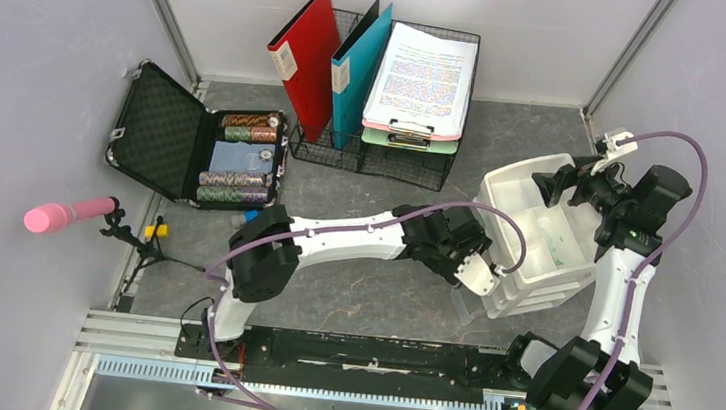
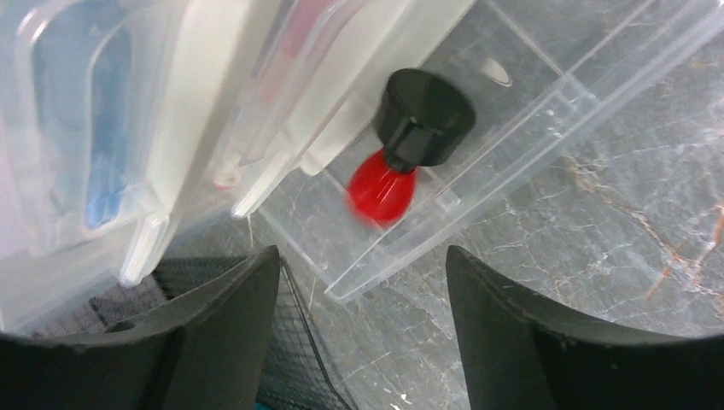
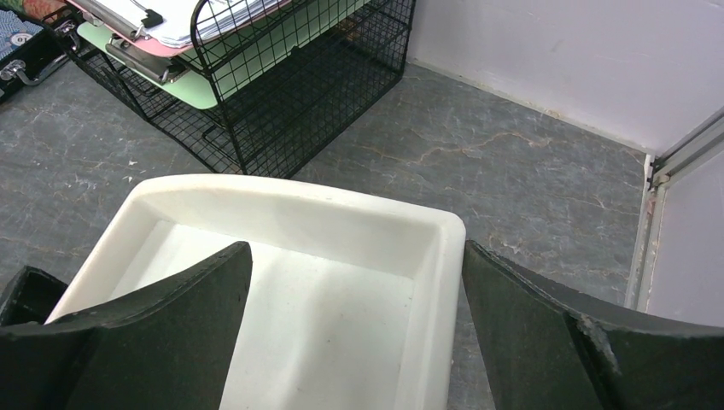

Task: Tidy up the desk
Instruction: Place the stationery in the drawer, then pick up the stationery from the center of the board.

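At the far left you see a pink cylinder [image 1: 67,215] on a small black stand, beside the left edge of the dark-grey, stone-look desk [image 1: 360,300]. The desk spreads between pale grey walls, with a black-and-aluminium rail [image 1: 375,355] along its near edge. Next on it sits an open black foam-lined case [image 1: 160,135] holding banded rolls. Right of that, a black wire rack [image 1: 384,157] holds a red folder [image 1: 303,54], a teal folder [image 1: 360,64] and clipboards topped with a printed sheet [image 1: 423,78].

Your left gripper [image 1: 472,279] reaches to the front of a white plastic drawer unit [image 1: 536,247]. Its fingers are spread with nothing between them, facing a clear plastic drawer [image 2: 529,141] in which lies a small black stamp with a red knob [image 2: 410,137]. Your right gripper [image 3: 357,256] hovers above the unit's white top tray [image 3: 341,213], fingers spread wide, holding nothing.
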